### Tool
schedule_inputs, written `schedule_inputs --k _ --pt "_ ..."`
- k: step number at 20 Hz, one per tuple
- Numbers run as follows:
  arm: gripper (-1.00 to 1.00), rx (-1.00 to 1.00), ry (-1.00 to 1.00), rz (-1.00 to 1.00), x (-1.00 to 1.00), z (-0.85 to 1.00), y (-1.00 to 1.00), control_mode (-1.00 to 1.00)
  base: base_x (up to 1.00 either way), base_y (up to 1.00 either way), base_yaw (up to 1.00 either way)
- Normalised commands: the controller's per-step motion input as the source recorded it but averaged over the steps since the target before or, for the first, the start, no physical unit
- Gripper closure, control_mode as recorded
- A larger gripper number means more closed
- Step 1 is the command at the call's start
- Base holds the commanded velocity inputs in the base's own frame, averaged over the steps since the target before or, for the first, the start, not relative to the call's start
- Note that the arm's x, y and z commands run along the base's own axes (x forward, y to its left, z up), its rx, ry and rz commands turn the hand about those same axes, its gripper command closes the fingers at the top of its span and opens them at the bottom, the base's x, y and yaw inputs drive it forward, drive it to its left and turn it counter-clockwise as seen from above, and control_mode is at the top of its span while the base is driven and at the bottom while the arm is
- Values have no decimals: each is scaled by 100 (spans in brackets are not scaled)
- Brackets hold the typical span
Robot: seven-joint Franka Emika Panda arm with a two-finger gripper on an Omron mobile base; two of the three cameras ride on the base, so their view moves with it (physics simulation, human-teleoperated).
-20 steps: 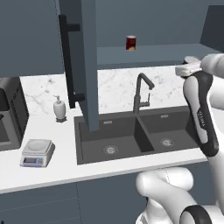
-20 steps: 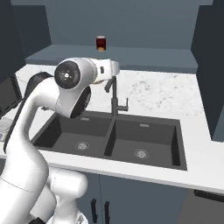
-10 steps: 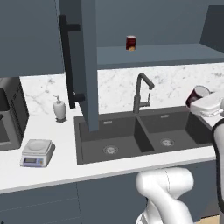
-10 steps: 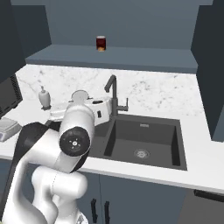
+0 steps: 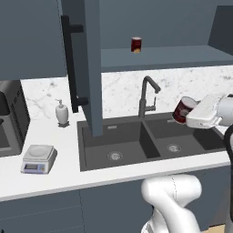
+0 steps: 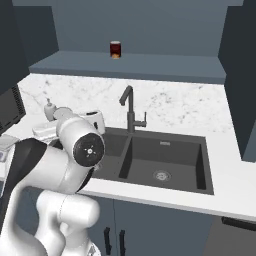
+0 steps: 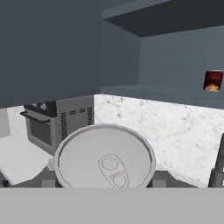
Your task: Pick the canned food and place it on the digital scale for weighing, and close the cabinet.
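The canned food [image 5: 183, 109] is held in the jaws of the gripper [image 5: 190, 113], which are closed on its sides, and it is carried tilted in the air above the right basin of the sink [image 5: 150, 141]. In the hand view its pale silvery top [image 7: 105, 162] with the pull tab is seen close up, facing the camera. A second dark-red can [image 5: 136, 44] is left on the shelf of the open cabinet [image 5: 93, 63], whose door stands out over the sink.

The digital scale [image 5: 39, 158] is set on the counter [image 5: 54, 175] well apart to the left, beyond the sink and in front of the soap dispenser [image 5: 62, 112].

The can is judged to be rigid and fairly heavy for its size, with smooth, rounded walls that could slip or turn in a light grip. It is best held across the middle of its side wall, as it appears to be now, and it should be brought upright before being set down flat on the platform.
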Motion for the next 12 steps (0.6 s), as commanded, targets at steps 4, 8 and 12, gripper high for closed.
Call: schedule_inputs --k 4,8,12 --pt "100 0 0 26 19 -29 99 -100 0 0 0" --pt "100 0 -1 20 34 -28 100 -100 0 0 0" --pt "100 4 0 19 36 -34 94 -100 0 0 0"
